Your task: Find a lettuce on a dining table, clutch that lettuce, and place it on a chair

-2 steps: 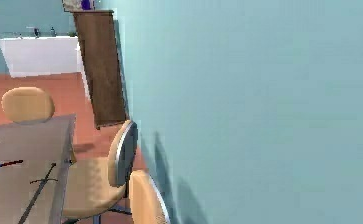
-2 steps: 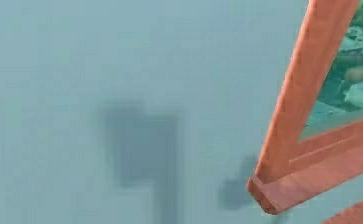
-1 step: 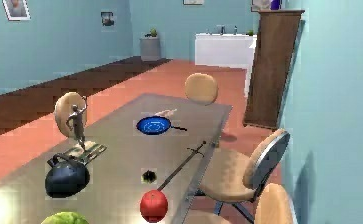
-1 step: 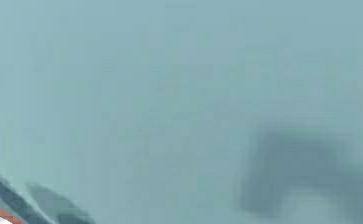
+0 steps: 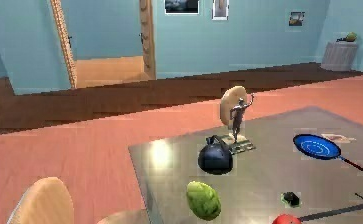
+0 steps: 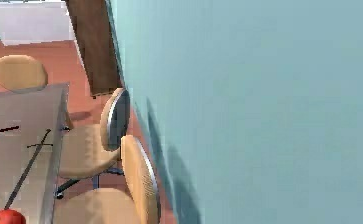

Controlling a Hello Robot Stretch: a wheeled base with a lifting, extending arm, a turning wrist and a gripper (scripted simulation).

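The fingers' state cannot be told. In the forward view the lettuce (image 5: 202,199), a green rounded head, lies on the grey bench (image 5: 259,180) near its front edge, with a dark kettle (image 5: 216,157) just behind it. A small statuette (image 5: 240,125) stands farther back beside the kettle. A blue pan (image 5: 317,147) sits well to the right, and a red fruit (image 5: 285,219) shows at the bottom edge. A tan chair (image 5: 230,100) stands at the bench's far side and another (image 5: 41,203) at the lower left corner. Beyond are a doorway (image 5: 104,40), framed pictures (image 5: 181,6) on the teal wall and a round side table (image 5: 339,55) with a plant (image 5: 348,37). The arm side view gives the bench (image 6: 34,110) at its left, dark utensils (image 6: 34,148) on it and the red fruit (image 6: 7,217) at the bottom. Two chairs (image 6: 114,118) (image 6: 139,178) stand between the bench and a teal wall (image 6: 259,110), and a third (image 6: 19,72) stands at the bench's far end.
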